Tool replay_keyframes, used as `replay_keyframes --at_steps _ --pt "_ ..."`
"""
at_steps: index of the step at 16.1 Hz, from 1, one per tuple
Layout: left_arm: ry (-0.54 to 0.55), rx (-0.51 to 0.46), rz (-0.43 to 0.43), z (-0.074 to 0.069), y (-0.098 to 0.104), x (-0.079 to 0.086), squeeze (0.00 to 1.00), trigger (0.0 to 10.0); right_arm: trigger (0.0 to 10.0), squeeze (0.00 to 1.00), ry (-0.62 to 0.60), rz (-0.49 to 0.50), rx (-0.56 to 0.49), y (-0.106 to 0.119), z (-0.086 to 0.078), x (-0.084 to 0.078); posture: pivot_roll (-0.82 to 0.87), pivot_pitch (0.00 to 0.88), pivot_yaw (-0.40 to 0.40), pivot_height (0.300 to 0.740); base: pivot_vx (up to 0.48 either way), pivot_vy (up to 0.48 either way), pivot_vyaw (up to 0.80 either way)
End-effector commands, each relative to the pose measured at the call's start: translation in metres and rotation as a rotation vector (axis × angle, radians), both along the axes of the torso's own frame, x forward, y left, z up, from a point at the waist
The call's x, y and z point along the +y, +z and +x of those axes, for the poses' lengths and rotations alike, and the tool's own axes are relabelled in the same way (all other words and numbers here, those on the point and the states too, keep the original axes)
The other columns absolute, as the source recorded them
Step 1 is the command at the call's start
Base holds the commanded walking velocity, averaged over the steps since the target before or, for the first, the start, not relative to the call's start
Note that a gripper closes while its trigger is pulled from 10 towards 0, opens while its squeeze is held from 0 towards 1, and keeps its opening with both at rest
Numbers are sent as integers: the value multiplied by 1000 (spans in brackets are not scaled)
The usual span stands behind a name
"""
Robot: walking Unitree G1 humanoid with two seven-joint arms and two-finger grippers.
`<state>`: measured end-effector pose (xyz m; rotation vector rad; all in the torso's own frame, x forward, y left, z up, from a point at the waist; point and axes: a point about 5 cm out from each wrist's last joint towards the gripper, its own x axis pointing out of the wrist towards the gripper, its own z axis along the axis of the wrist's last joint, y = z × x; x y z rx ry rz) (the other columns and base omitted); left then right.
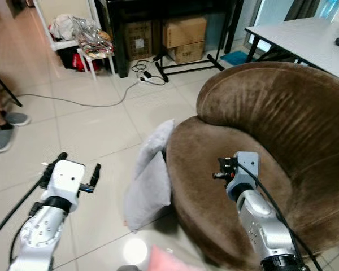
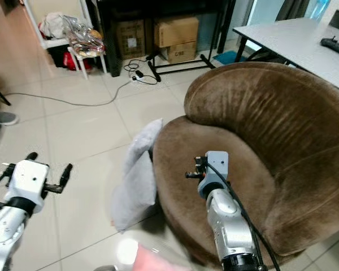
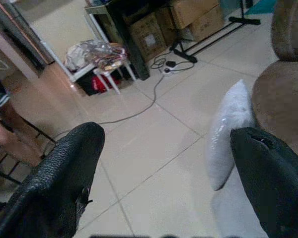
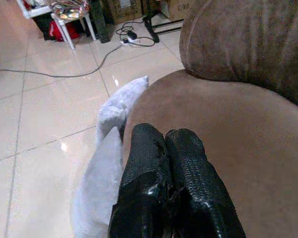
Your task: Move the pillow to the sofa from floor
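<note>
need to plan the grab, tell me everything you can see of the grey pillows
The two pillows are pale grey, soft plain fabric, rumpled, one in front of the other. They stand on edge on the tiled floor, pointed corners up, leaning against the front of the round brown sofa seat. Nothing holds them: the left gripper hangs open over the floor beside them, and the right gripper is shut above the sofa seat.

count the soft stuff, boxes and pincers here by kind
grey pillows: 2
pink cushion: 1
brown sofa: 1
cardboard boxes: 3 ()
pincers: 2 (left pincer open, right pincer shut and empty)
total: 9
</note>
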<state>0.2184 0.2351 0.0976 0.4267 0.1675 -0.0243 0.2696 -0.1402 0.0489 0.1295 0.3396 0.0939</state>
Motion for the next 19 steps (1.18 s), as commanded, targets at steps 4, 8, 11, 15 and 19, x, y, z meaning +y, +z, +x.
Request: replay_keyframes --at_steps 4,8,11,15,19 --pt "27 13 -24 -3 -1 9 0 10000 10000 0 -12 0 -23 3 -2 5 159 0 50 740 0 0 0" --pt "50 1 -50 -2 -3 5 0 10000 10000 1000 -9 27 -41 5 -1 6 152 0 22 740 0 0 0" --pt "66 -7 -62 -2 -4 3 0 10000 10000 1000 11 49 -62 9 0 6 150 0 2 740 0 0 0" --pt "80 -21 -72 -2 -5 1 0 10000 10000 1000 19 34 -60 10 3 4 153 0 -15 740 0 0 0" --pt "82 -25 -74 -2 -4 1 0 10000 10000 1000 19 15 -52 10 5 4 153 0 -18 740 0 0 0"
